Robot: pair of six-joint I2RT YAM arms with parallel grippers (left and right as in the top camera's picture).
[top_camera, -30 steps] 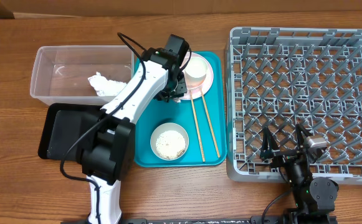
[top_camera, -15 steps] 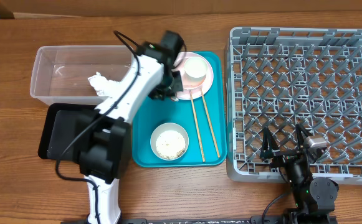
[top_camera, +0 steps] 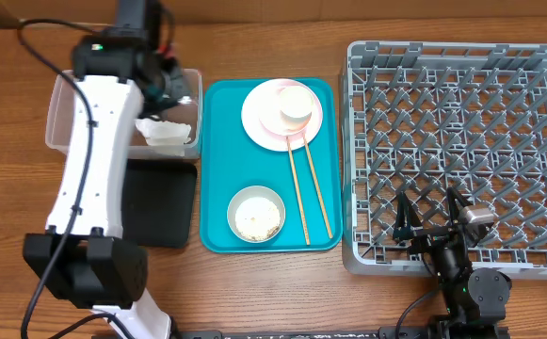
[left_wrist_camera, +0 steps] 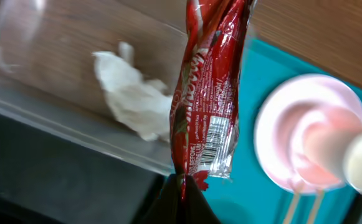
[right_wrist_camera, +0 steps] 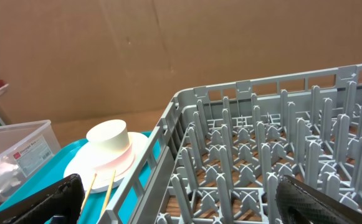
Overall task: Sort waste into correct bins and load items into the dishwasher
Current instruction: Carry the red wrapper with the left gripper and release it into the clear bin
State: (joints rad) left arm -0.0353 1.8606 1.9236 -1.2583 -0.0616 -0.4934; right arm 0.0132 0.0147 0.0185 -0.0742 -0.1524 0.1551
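My left gripper [top_camera: 165,80] is shut on the lower end of the red snack wrapper [left_wrist_camera: 209,93], which hangs above the right end of the clear tub [top_camera: 66,113]. A crumpled white tissue [top_camera: 165,135] lies inside that tub. The black tray [top_camera: 160,202] sits just in front of it. On the teal tray [top_camera: 218,188] are the pink-white plate [top_camera: 259,118] with the white cup [top_camera: 295,102] on it, a bowl of rice [top_camera: 256,214] and two chopsticks [top_camera: 311,188]. My right gripper [top_camera: 433,221] stands open over the front of the grey dish rack [top_camera: 461,141].
The dish rack fills the right side of the table, its pegs [right_wrist_camera: 243,143] upright right ahead of the right gripper [right_wrist_camera: 181,202]. The left arm's white body stretches over the black tray and the tub's middle. A brown cardboard wall stands behind the table.
The left arm swung left from the plate on the teal tray to over the clear tub, carrying the red wrapper with its jaws shut on it. The right arm has not moved.
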